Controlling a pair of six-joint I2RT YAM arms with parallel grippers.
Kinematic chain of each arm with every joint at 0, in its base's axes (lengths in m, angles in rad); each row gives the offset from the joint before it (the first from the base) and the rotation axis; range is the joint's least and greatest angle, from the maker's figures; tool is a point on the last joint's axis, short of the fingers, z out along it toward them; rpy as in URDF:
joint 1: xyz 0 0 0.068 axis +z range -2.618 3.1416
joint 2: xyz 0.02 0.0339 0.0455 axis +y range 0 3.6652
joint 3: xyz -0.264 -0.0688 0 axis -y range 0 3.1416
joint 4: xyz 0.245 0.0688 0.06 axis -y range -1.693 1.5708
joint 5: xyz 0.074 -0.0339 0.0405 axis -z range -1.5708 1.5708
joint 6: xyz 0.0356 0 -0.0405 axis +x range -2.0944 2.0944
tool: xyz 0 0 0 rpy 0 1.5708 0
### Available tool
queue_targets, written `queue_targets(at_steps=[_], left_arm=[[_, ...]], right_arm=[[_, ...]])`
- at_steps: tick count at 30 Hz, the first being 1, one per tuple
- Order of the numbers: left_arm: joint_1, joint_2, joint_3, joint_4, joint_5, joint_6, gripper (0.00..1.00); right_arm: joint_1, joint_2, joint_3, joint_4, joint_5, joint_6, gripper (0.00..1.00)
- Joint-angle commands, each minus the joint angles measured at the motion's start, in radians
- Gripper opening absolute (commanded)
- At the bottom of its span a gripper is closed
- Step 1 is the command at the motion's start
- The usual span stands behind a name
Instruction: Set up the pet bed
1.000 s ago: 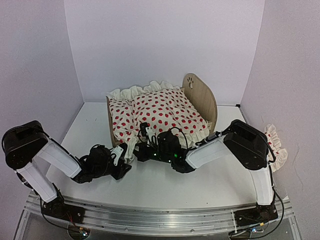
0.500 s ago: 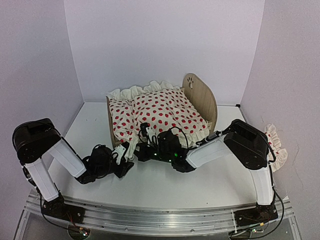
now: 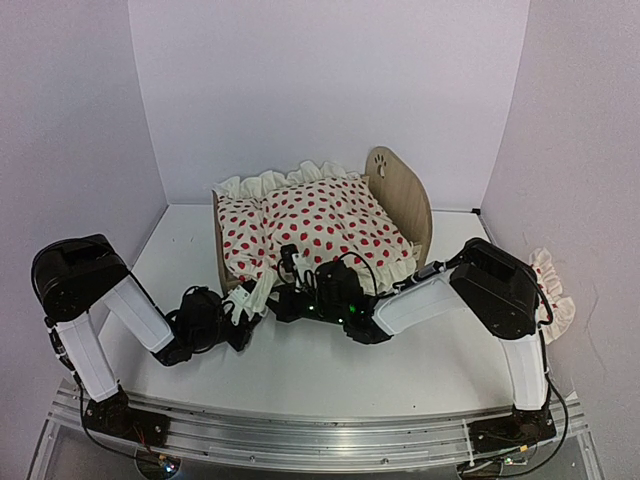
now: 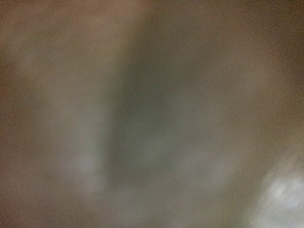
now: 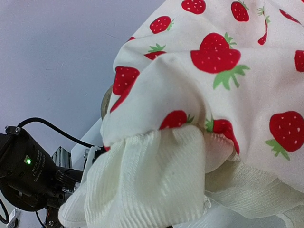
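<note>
I'm looking down on the pet bed (image 3: 405, 200), which is sitting toward the back of the bench (image 3: 300, 370), its tall rounded headboard with the paw-print cutout on the right and its low footboard (image 3: 218, 248) on the left. The strawberry-print duvet (image 3: 330, 225) is lying over the whole frame, and its cream ruffle is spilling over the near side and hiding what lies underneath. Both arms are reaching low across the bench and crowding that near edge. The left claw (image 3: 248, 305) is pressing in at the footboard corner where the ruffle is hanging, clenched, but I cannot tell whether cloth is pinched in it, because its wrist camera is giving me only a brown-grey blur. The right claw (image 3: 290, 275) is sitting just beside it against the front ruffle, also clenched. Its wrist view is filling up with strawberry print and bunched ruffle (image 5: 152, 180), so I cannot tell whether it is gripping fabric. A black housing with a green light (image 5: 28, 175) is showing at the lower left of that view. The small ruffled pillow (image 3: 553, 290) is lying off to the right, behind the right arm's elbow and against the side wall (image 3: 580, 150), well apart from the bed.
</note>
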Motion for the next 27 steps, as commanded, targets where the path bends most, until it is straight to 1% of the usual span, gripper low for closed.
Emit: queue_targets(at_steps=[1, 4, 7, 9, 12, 13, 16, 19, 22, 24, 27], left_arm=[[0.010, 0.001, 0.021, 0.057, 0.022, 0.019, 0.00], [0.010, -0.016, 0.024, 0.008, 0.005, -0.010, 0.00], [0.011, -0.045, 0.038, -0.120, -0.029, -0.112, 0.00], [0.019, -0.072, 0.069, -0.282, -0.016, -0.209, 0.00], [0.038, -0.113, 0.147, -0.613, 0.103, -0.397, 0.00], [0.041, -0.131, 0.170, -0.700, 0.139, -0.450, 0.00], [0.047, -0.184, 0.202, -0.860, 0.203, -0.549, 0.00], [0.052, -0.221, 0.227, -0.974, 0.201, -0.592, 0.00], [0.078, -0.235, 0.249, -1.056, 0.193, -0.607, 0.00], [0.108, -0.238, 0.262, -1.108, 0.188, -0.622, 0.00], [0.167, -0.241, 0.272, -1.189, 0.207, -0.643, 0.00]], right_arm=[[0.009, -0.066, 0.005, 0.033, -0.018, -0.008, 0.00], [0.009, -0.069, 0.004, 0.032, -0.014, -0.011, 0.00], [0.006, -0.077, 0.002, 0.029, -0.012, -0.017, 0.00], [0.003, -0.084, 0.001, 0.024, -0.014, -0.026, 0.00], [0.001, -0.111, 0.012, -0.018, -0.014, -0.066, 0.00], [0.001, -0.123, 0.022, -0.046, -0.013, -0.087, 0.00], [0.001, -0.166, 0.039, -0.118, -0.008, -0.144, 0.00], [-0.004, -0.218, 0.053, -0.175, 0.011, -0.210, 0.00], [-0.024, -0.233, 0.122, -0.267, 0.008, -0.287, 0.00], [-0.043, -0.240, 0.162, -0.311, 0.014, -0.331, 0.00], [-0.082, -0.253, 0.192, -0.341, 0.030, -0.351, 0.00]])
